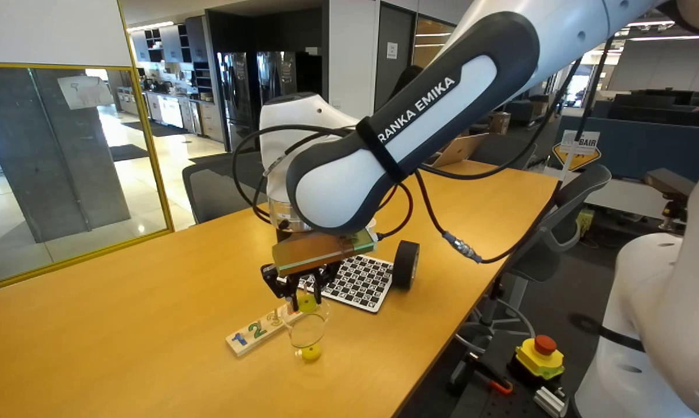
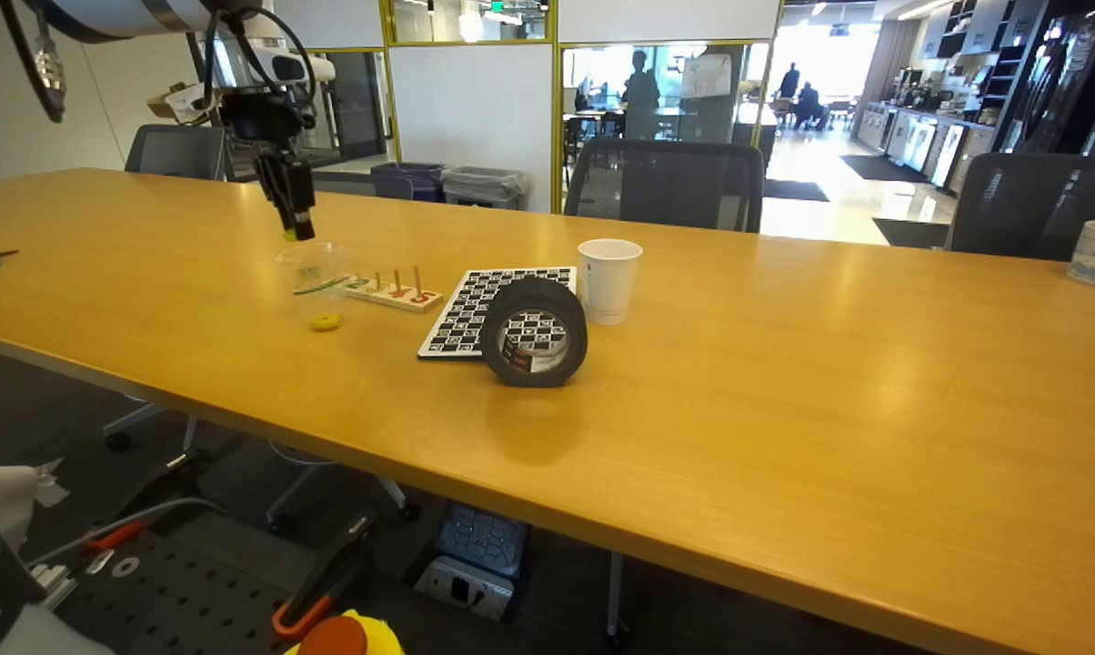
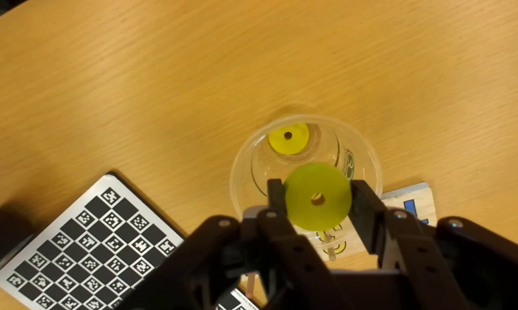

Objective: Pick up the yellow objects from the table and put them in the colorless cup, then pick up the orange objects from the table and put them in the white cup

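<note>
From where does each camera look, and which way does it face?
An exterior view: higher than the table, facing along it; arm and end effector show.
An exterior view: near the robot base, facing across toward the white cup; arm and end effector upper left.
Wrist view: over the colorless cup, facing down; end effector grips a yellow ring.
Both exterior views share tape roll and checkered board.

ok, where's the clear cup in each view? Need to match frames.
In an exterior view: clear cup, lower half, just left of centre.
In an exterior view: clear cup, left of centre, slightly above mid-height.
In the wrist view: clear cup, slightly right of centre, partly hidden by the gripper.
Shared landmark: checkered board, in all three.
</note>
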